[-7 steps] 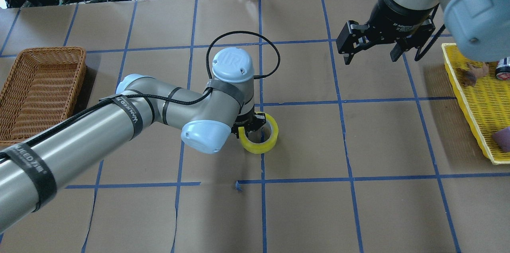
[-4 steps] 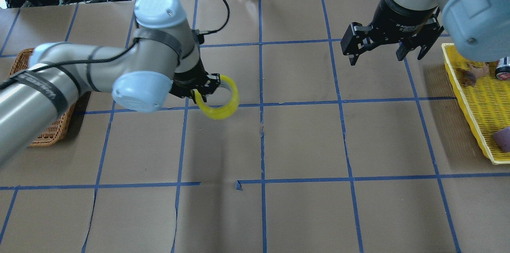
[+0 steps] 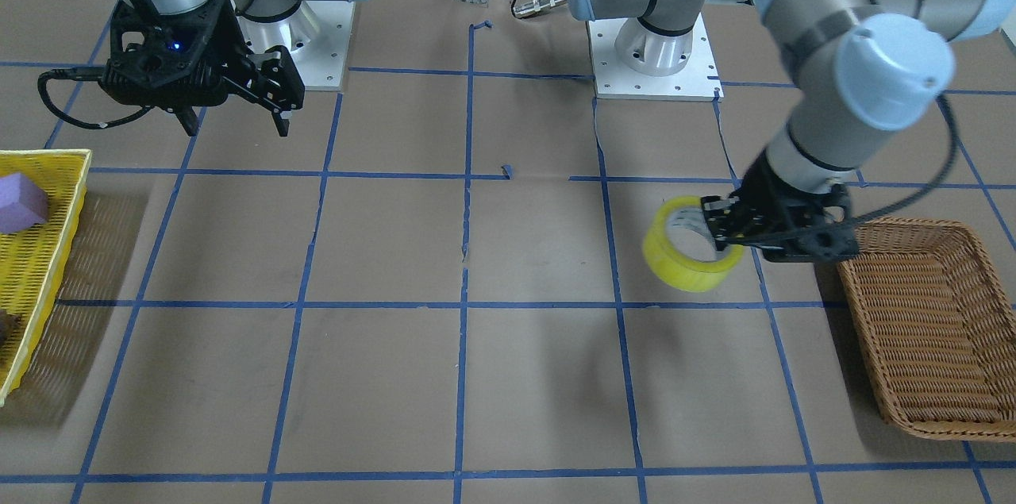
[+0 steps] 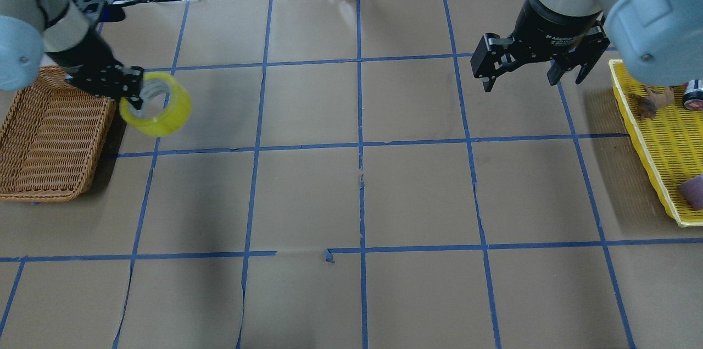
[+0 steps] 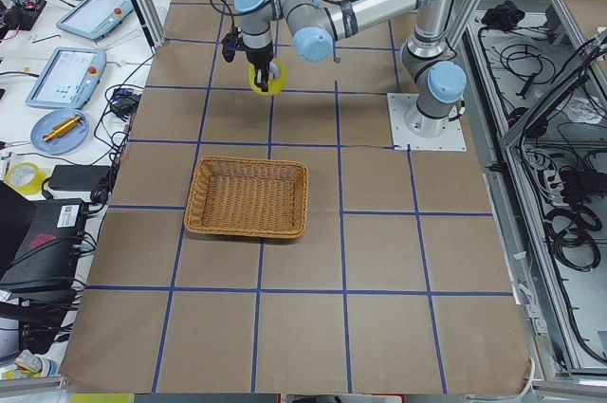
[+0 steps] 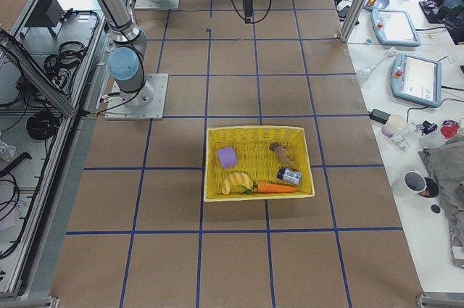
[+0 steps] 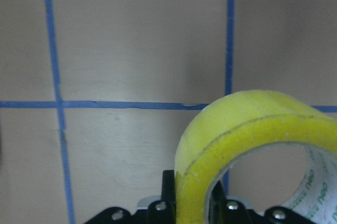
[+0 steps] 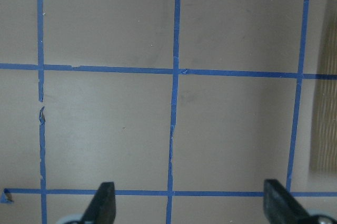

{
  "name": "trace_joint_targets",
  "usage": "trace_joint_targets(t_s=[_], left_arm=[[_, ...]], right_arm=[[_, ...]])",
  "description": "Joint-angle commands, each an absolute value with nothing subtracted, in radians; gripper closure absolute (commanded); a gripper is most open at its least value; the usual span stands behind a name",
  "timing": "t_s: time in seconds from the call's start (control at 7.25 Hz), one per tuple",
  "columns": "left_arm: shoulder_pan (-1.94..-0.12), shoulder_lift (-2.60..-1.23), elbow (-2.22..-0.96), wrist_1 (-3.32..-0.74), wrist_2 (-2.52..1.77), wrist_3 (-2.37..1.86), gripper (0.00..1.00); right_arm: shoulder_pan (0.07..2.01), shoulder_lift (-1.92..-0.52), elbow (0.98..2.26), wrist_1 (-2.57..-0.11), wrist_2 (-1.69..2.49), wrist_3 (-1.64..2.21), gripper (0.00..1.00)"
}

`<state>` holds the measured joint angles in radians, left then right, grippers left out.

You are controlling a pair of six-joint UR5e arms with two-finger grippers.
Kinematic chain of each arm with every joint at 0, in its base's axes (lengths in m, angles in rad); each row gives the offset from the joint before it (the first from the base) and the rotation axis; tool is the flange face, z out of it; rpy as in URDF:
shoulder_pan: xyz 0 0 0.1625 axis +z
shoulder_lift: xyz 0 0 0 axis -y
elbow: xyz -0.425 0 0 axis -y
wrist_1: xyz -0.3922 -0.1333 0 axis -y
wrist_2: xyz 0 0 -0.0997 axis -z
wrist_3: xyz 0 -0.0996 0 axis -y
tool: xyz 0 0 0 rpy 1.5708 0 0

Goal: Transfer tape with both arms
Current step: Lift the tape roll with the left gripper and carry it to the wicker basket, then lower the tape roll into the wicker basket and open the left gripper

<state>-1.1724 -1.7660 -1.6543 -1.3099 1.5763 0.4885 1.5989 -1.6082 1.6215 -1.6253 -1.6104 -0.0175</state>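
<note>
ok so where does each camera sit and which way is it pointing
Front-facing: across the table, facing the robot; left hand holds tape, right hand open.
Overhead: behind the robot, looking down; both hands, basket.
Exterior left: table's left end; left arm nearest.
Exterior right: table's right end; yellow tray, right arm.
Left wrist: looks down past the held tape.
Right wrist: looks down between open fingers.
Front-facing and overhead share tape beside basket.
</note>
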Motion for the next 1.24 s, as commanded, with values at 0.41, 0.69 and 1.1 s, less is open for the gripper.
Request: trace_joint_targets(t_s=[0.41,0.69,1.1], left_arm=[[-0.85,-2.096,-1.48,-1.087,1.569,1.006,1.0],[-0.85,-2.178,-1.466,-1.033,1.571,1.008,1.0],[-0.886,-2.136,-1.46,-1.035,1.563,0.959,0.0]], right_arm=[[1.598,-1.606,1.624,-1.621,-1.612,-0.017,0.0],[1.601,-1.608,1.646,-1.629,-1.611,-0.017,0.0],[1.598,-1.608,1.646,-1.628,-1.612,-0.017,0.0]])
